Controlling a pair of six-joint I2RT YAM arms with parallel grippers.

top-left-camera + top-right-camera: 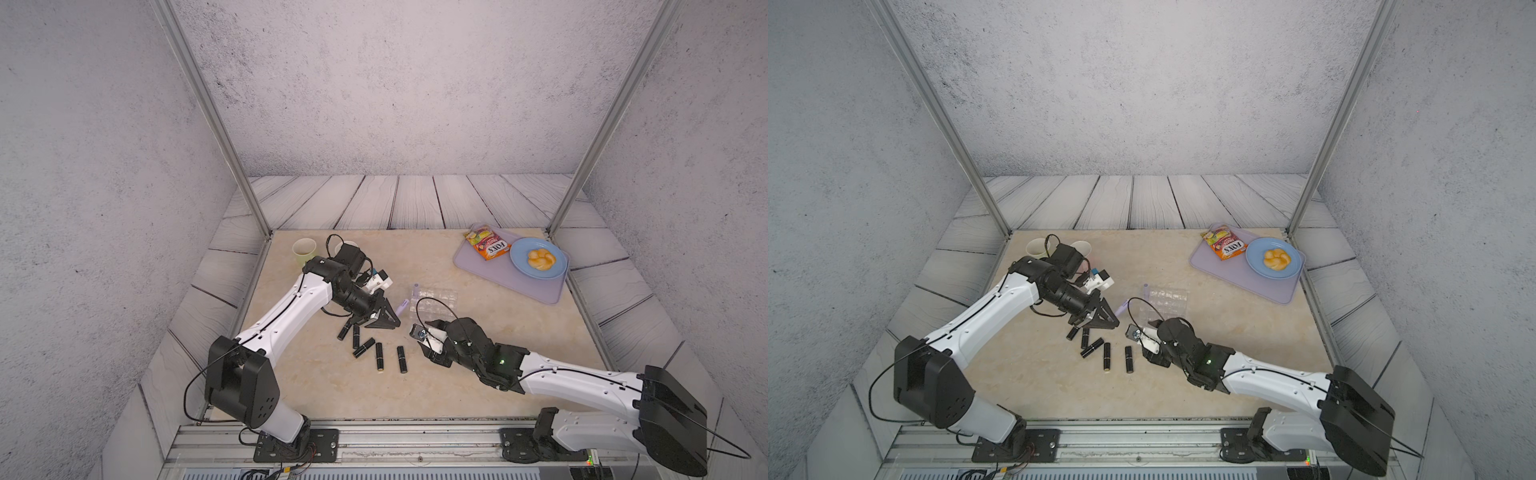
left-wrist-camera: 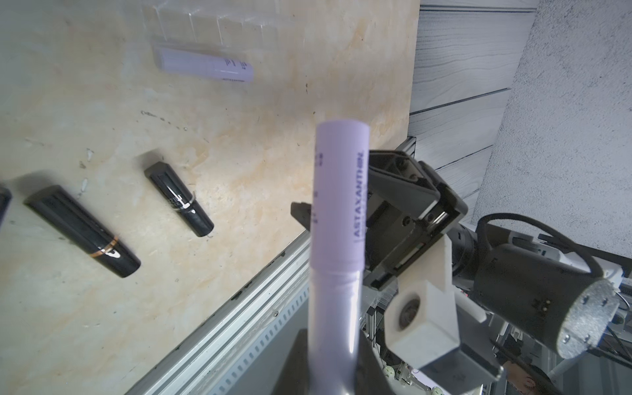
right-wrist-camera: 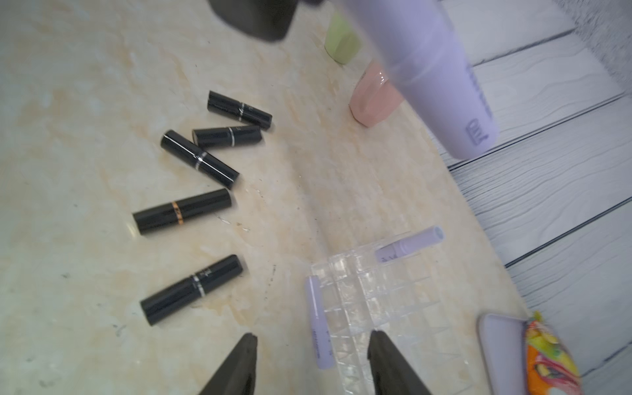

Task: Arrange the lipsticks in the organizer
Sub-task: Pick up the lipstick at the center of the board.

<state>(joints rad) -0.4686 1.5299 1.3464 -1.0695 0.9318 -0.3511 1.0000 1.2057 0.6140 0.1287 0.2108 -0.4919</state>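
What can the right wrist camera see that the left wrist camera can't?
Only the right wrist view shows the green mug, the pink mug, the snack packet and the lilac tray. Only the left wrist view shows the right arm's white camera mount and the metal rail. Both show the clear organizer, black lipsticks, and the lilac lipstick the left gripper holds.

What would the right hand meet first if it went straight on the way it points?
Likely the lilac lipstick lying beside the organizer, just ahead of the right hand; depth is unclear.
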